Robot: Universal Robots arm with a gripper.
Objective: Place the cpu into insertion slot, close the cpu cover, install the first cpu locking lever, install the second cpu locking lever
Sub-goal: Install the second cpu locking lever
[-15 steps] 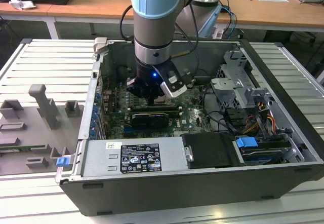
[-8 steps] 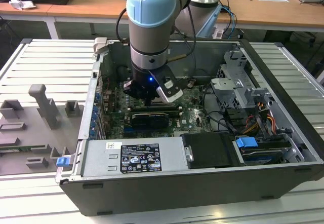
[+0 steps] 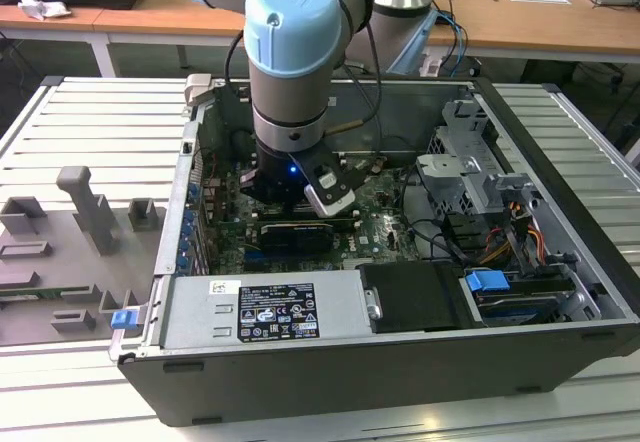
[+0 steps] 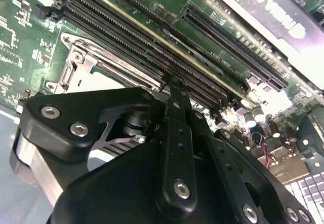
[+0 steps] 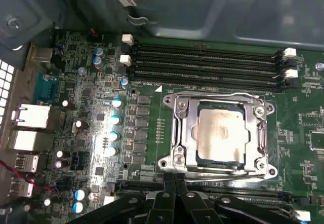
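Note:
In the first wrist view the cpu (image 5: 221,133) lies flat in the insertion slot (image 5: 170,102), its silvery-beige top showing. The cpu cover (image 5: 261,133) is down around it as a metal frame. One locking lever (image 5: 228,172) runs along the socket edge nearest my gripper, and another (image 5: 175,133) runs along the opposite side. My gripper (image 5: 174,179) is shut and empty, its tips just off the socket corner. In the second wrist view the gripper (image 4: 173,86) points at the memory slots beside the socket's corner (image 4: 76,67). In the exterior view the arm's wrist (image 3: 290,82) stands over the motherboard inside the computer case.
Long black memory slots (image 5: 207,64) lie beyond the socket. A black expansion card (image 3: 300,234) stands close in front of the wrist. The power supply (image 3: 265,312) and drive cage (image 3: 470,162) wall in the case. Grey fixtures (image 3: 85,212) sit at the exterior view's left.

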